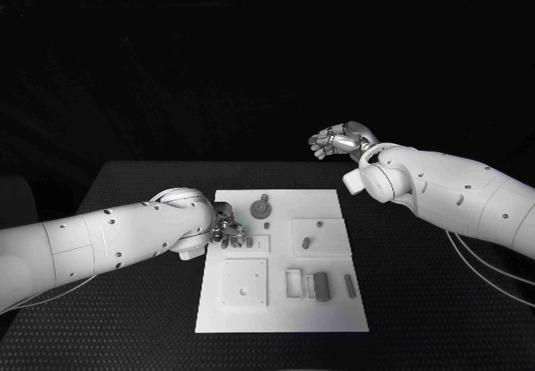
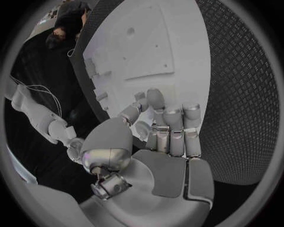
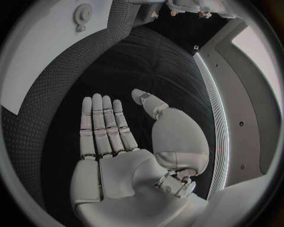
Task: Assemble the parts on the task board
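Note:
The white task board [image 1: 279, 309] lies in the middle of the black table. On it are a round toothed part [image 1: 261, 207], a small peg [image 1: 319, 224], a short piece [image 1: 305, 243] and two dark bars [image 1: 321, 284] near the front. My left hand [image 1: 226, 229] is low over the board's left edge, fingers pointing down at it. In the left wrist view that hand [image 2: 160, 142] has its thumb drawn close to its fingers above the board [image 2: 154, 42]; whether anything is pinched is hidden. My right hand [image 1: 340, 141] is raised beyond the board's far right corner, and in its wrist view the hand [image 3: 112, 142] is flat, holding nothing.
A square white plate [image 1: 245, 282] with holes sits at the board's front left. A raised square block [image 1: 317, 234] sits right of centre. The toothed part [image 3: 83, 13] and board [image 3: 35, 47] show far off in the right wrist view. Black table surrounds the board.

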